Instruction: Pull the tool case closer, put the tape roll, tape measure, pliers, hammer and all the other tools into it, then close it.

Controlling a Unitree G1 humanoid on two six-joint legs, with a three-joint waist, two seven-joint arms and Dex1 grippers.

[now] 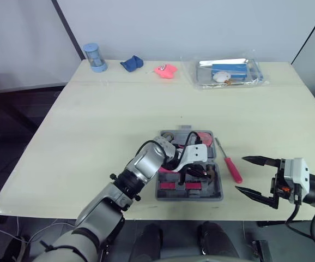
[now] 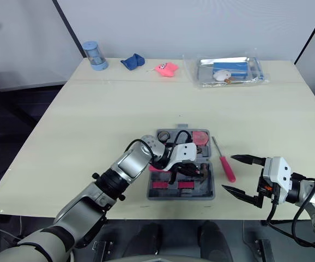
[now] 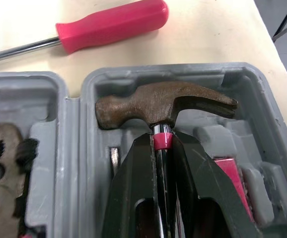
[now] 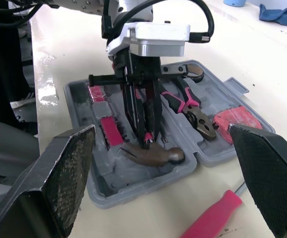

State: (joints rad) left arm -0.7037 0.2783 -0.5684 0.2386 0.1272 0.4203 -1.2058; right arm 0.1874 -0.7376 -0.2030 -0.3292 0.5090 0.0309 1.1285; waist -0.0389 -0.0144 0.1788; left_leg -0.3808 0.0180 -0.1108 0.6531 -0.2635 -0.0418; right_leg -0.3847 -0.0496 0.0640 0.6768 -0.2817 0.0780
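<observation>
Left pincer (image 3: 161, 142) tight on neck of hammer (image 3: 163, 103) inside tool case (image 3: 244, 70), right pincer (image 1: 240, 173) wide apart near screwdriver (image 1: 231, 167)

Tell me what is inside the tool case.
The tool case holds the hammer, gripped by the left hand, pliers and a red item. The hand covers the hammer's handle and slots beneath.
</observation>
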